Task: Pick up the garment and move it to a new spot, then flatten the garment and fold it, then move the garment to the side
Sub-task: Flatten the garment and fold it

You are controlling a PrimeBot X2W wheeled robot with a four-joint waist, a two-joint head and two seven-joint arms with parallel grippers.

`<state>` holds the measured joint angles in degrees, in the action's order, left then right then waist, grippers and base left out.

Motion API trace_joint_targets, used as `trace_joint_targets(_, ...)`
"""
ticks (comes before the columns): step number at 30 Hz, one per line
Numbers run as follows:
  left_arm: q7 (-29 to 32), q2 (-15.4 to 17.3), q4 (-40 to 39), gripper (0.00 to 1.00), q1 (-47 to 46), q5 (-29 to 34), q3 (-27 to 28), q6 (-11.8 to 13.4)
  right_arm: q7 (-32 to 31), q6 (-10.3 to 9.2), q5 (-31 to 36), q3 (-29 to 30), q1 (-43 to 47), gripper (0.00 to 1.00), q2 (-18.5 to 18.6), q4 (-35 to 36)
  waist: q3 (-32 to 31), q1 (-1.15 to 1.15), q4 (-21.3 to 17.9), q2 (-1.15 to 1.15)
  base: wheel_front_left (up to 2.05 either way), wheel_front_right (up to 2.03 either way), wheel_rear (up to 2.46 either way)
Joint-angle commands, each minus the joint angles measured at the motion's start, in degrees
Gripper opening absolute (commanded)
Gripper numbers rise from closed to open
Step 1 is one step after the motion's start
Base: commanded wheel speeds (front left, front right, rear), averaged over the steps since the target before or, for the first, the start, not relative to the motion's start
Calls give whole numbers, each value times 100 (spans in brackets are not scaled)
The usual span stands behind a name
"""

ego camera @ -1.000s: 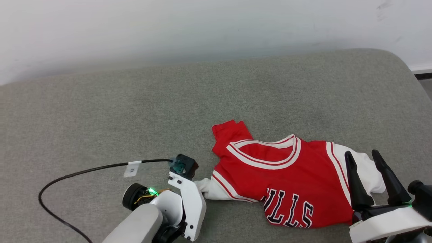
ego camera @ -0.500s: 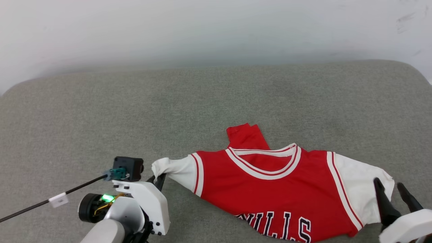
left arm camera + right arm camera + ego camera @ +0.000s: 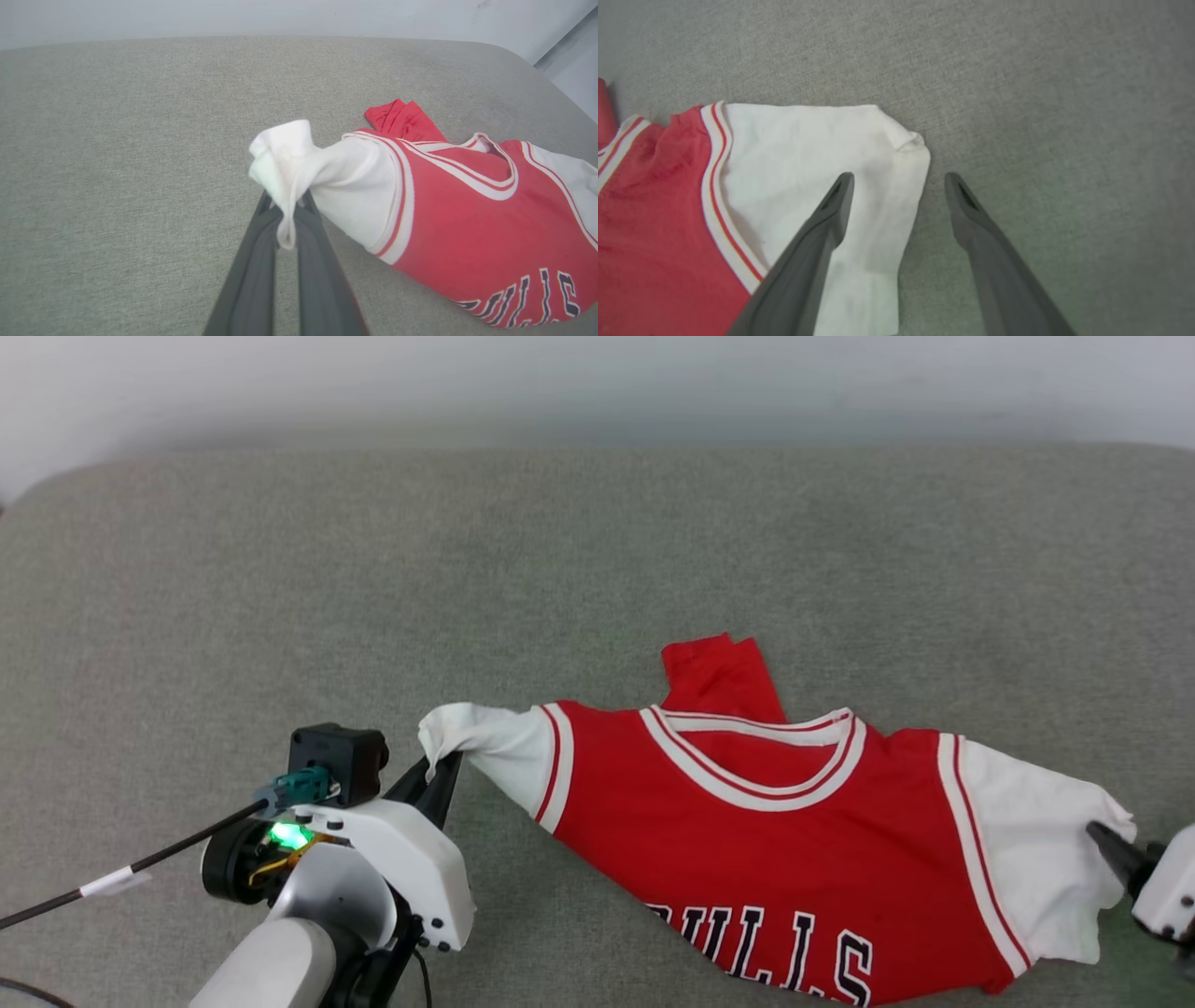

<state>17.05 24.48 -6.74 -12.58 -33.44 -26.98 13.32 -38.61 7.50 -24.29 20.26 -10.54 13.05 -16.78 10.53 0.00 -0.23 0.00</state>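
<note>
Red-and-white lettered garment (image 3: pixel 747 840) spread on grey fabric counter (image 3: pixel 597 541), left pincer (image 3: pixel 287 219) clenched on one white sleeve, right pincer (image 3: pixel 896 179) released over the other, black cable (image 3: pixel 187 837) nearby

The left arm's pale forearm (image 3: pixel 271 961) enters the head view at 7 o'clock. Its left gripper (image 3: pixel 441 773) points toward 1 o'clock, both dark fingers pressed together on a white sleeve of the garment (image 3: pixel 766 840). The right gripper (image 3: pixel 899 179) sits at 4 o'clock, pointing toward 10 o'clock. Its fingers are spread wide, with one over the other sleeve and one past its edge.
</note>
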Motion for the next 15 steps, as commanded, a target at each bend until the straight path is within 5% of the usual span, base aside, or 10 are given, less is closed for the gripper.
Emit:
trace_joint_targets(1,0,0,-25,0,-85,45,8,-8,-44,-2,-4,8,-163,100,20,-90,209,0,92,0,0,0,0)
trace_joint_targets(11,-65,-56,78,0,-279,6,-37,-99,-653,0,-31,-348,-548,100,-140,-1039,483,0,181,0,0,0,0)
trace_joint_targets(12,-69,-59,96,0,-259,-2,-39,-98,-743,4,-54,-385,-523,17,-167,-1103,467,0,174,0,0,0,0)
trace_joint_targets(13,-76,-58,113,0,-239,0,-41,-98,-793,5,-65,-414,-495,0,-170,-1135,446,0,166,0,0,0,0)
trace_joint_targets(15,-86,-55,149,0,-190,-33,-37,-91,-734,5,-82,-430,-502,0,-130,-1075,381,0,139,0,0,0,0)
